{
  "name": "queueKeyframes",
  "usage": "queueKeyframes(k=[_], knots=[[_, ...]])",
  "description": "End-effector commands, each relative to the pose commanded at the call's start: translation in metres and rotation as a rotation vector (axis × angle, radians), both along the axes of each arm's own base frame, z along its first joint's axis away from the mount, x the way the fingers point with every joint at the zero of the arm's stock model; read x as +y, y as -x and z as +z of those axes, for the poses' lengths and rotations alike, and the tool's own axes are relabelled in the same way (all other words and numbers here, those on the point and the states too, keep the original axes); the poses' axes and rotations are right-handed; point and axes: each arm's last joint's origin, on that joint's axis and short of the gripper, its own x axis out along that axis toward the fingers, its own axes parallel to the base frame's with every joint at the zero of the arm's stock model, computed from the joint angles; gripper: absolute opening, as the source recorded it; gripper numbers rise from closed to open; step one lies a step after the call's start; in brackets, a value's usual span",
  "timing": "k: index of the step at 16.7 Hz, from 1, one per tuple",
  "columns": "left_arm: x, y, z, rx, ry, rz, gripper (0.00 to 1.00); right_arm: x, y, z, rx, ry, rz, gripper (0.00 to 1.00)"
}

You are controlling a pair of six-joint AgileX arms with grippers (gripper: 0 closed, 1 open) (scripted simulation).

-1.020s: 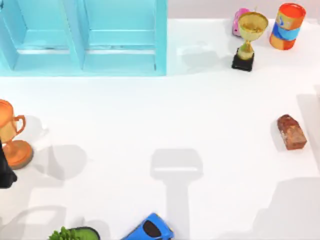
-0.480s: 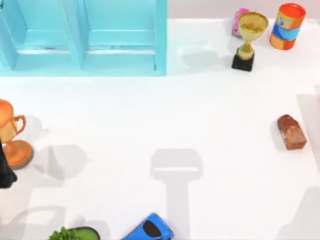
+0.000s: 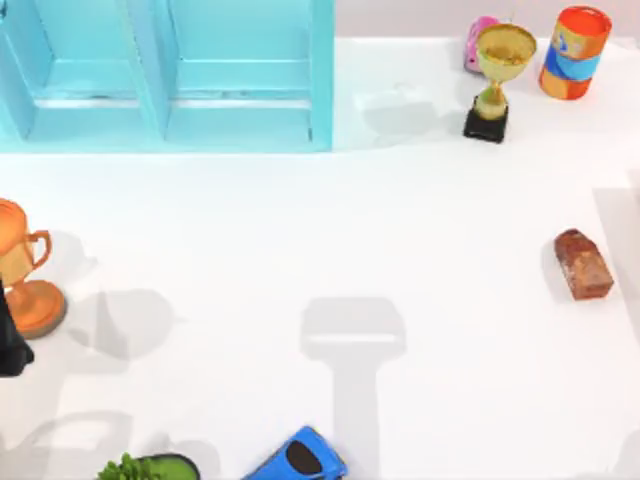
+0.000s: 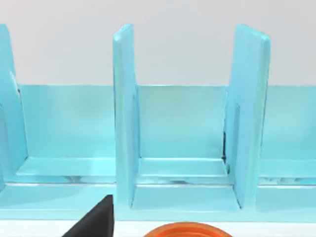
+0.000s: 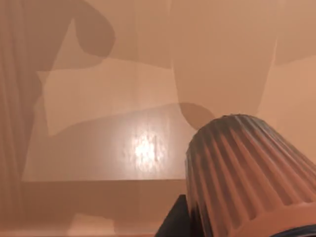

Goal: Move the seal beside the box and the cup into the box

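Note:
The seal (image 3: 583,264), a mottled red-brown block, lies on the white table near the right edge. The cup (image 5: 247,173), ribbed and pinkish-brown, sits close up in the right wrist view. One dark finger (image 5: 174,219) of my right gripper presses against its side. Tan-brown flat panels (image 5: 113,123) surround the cup and look like the inside of the box. My left gripper (image 3: 10,345) is parked at the table's left edge beside an orange trophy. One of its dark fingers (image 4: 94,222) shows in the left wrist view.
A light blue shelf unit (image 3: 170,75) fills the back left. An orange trophy (image 3: 25,270) stands at the left. A gold trophy (image 3: 495,80), a pink object (image 3: 478,35) and an orange-and-blue can (image 3: 572,52) stand at the back right. A blue toy car (image 3: 300,458) and a green plant (image 3: 145,467) are at the front.
The large arm shadow at the table's front right has slid off toward the right edge and nearly vanished. The seal, the trophies and the left arm have not moved.

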Motion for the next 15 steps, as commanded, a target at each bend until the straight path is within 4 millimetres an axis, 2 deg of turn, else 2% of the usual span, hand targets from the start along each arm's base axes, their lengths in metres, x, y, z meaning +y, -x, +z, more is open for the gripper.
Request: queueKeyframes(k=[2,6,15], knots=[[0.0000,0.0000,0.0000,0.000,0.000,0.000,1.00,0.0004,0.0012,-0.0081,0.003,-0.002,-0.001,0.00],[0.0000,0.0000,0.0000,0.000,0.000,0.000,1.00,0.0004,0.0013,-0.0084,0.003,-0.002,-0.001,0.00],[0.0000,0.0000,0.0000,0.000,0.000,0.000,1.00,0.0004,0.0013,-0.0084,0.003,-0.002,-0.001,0.68]])
